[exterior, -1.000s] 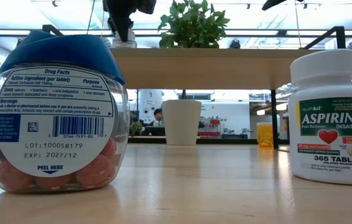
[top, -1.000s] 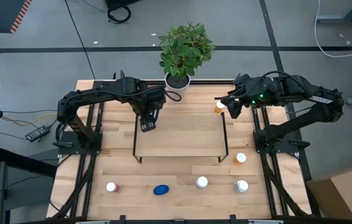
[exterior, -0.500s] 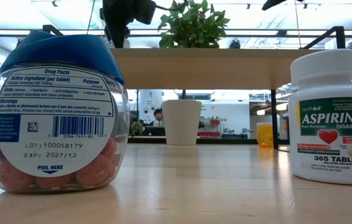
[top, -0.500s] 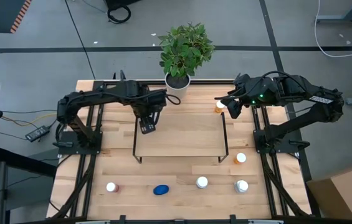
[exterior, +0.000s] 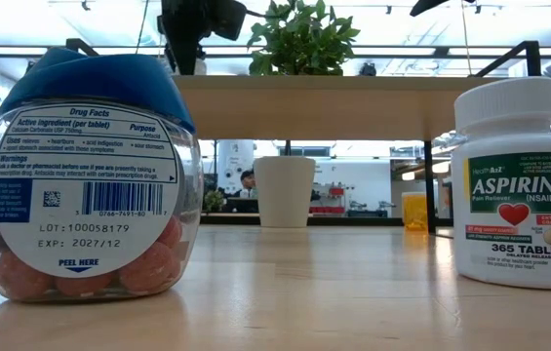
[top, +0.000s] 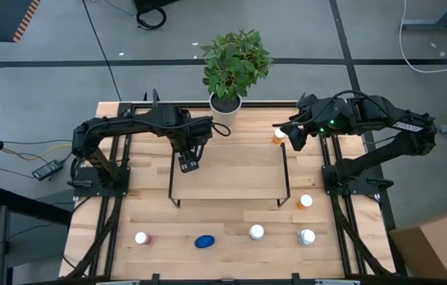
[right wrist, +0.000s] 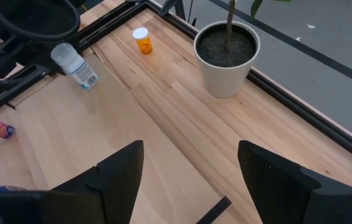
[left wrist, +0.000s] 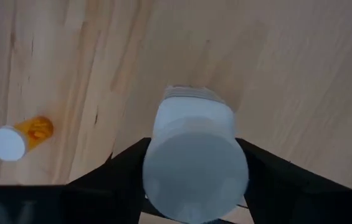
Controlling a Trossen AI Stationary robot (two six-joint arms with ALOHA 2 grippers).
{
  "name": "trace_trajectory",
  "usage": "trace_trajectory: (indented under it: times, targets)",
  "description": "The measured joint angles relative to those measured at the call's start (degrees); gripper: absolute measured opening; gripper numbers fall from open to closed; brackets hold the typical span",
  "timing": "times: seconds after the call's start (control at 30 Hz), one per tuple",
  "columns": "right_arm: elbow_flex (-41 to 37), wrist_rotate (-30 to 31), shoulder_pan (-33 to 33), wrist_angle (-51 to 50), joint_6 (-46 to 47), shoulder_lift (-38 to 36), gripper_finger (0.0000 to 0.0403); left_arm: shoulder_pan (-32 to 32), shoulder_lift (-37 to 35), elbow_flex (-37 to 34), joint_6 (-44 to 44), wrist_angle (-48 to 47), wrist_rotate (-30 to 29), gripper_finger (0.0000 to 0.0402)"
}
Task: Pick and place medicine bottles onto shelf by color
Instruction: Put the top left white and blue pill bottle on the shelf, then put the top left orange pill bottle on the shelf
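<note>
My left gripper [top: 189, 162] points down over the far left part of the shelf [top: 231, 186], shut on a white bottle with a white cap [left wrist: 194, 165], which also shows in the right wrist view [right wrist: 76, 65]. My right gripper [top: 296, 138] hangs open and empty by the shelf's far right corner, beside an orange bottle [top: 278, 136]. Near the front edge stand a reddish bottle [top: 141, 237], a blue one [top: 203, 241] and two white ones [top: 256, 232] [top: 308, 236]. A second orange bottle [top: 305, 201] stands right of the shelf. My left gripper has the white bottle's upper end, at the cap [left wrist: 163, 146], between its two fingers [left wrist: 123, 168], one on each side. The fingers come from above, pointing down. The bottle stands upright below them, its base on or just above the shelf top; I cannot tell which.
A potted plant [top: 227, 99] stands at the table's far edge, behind the shelf. Another orange bottle [left wrist: 20, 138] stands on the table beyond the shelf's left end. Black rails [top: 286, 170] edge the shelf's sides. In the low view the blue bottle [exterior: 90, 175] and an aspirin bottle [exterior: 519, 185] fill the foreground.
My left gripper has sunk toward the shelf top with the white bottle, which stays upright. My right arm has kept still.
</note>
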Motion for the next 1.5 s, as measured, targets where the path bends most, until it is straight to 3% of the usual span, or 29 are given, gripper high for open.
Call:
trace_trajectory:
  times: [0.5, 0.93, 1.2, 1.4, 1.5]
  targets:
    - [0.0, 0.0, 0.01, -0.02, -0.01, 0.0, 0.0269, 0.1, -0.05, 1.05, 1.96, -3.04, -0.56, 0.0286]
    - [0.0, -0.04, 0.02, 0.0, 1.53, 0.0, 0.0269, -0.61, -0.19, 19.74, -2.17, -8.24, -0.66, 0.0311]
    - [0.0, -0.09, 0.02, -0.02, 1.73, 0.0, 0.0269, -9.05, -0.27, 29.53, -7.83, -8.12, -0.44, 0.031]
    - [0.0, -0.11, 0.0, -0.02, 3.44, 0.0, 0.0269, -15.67, -0.21, 26.66, -7.85, -7.8, -0.43, 0.0309]
    - [0.0, -0.15, 0.01, -0.02, 5.74, 0.0, 0.0269, -16.64, -0.12, 24.65, -7.37, -8.11, -3.26, 0.0308]
